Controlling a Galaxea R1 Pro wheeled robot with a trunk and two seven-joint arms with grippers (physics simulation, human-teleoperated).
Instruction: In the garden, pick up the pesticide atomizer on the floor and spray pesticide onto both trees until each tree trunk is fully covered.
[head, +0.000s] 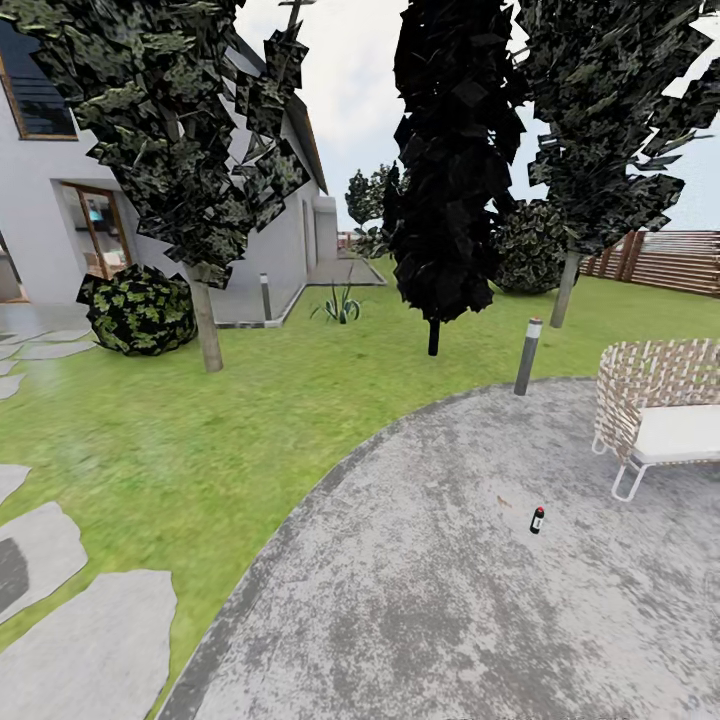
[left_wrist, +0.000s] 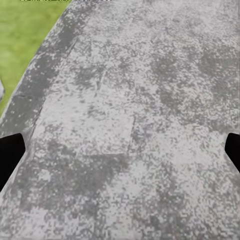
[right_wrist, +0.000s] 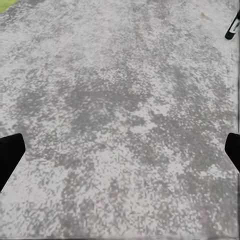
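Garden, seen from the head camera.

House (head: 40, 200): one, pale walls, at the far left, beyond the lawn.

Trees: three. One near the house with a pale trunk (head: 207, 325); one dark, narrow tree (head: 455, 150) in the middle on a thin trunk; one at the right with a slanted pale trunk (head: 565, 290).

Lawn (head: 250, 420): open grass between the house and the paved patio, meeting the patio along a curved edge.

Paved patio (head: 430, 600): grey, mottled, broad and mostly bare.

Stepping stones (head: 90, 650): several flat slabs at the lawn's left edge.

Bushes: two round ones, one by the house (head: 138, 310), one behind the dark tree (head: 530, 245).

Wicker chair (head: 660, 410): one, white cushion, at the patio's right edge.

Lamp posts: two, one at the patio's far edge (head: 527, 357), one beside the house (head: 266, 297).

Sprayer bottle (head: 537, 520): one, small, dark body with a white label and red top, upright on the patio, near the chair, with bare paving all around it. It also shows in the right wrist view (right_wrist: 232, 27).

Left gripper (left_wrist: 120, 155): jaws spread wide over bare paving, holding nothing.

Right gripper (right_wrist: 120, 152): jaws spread wide, holding nothing, well apart from the bottle.
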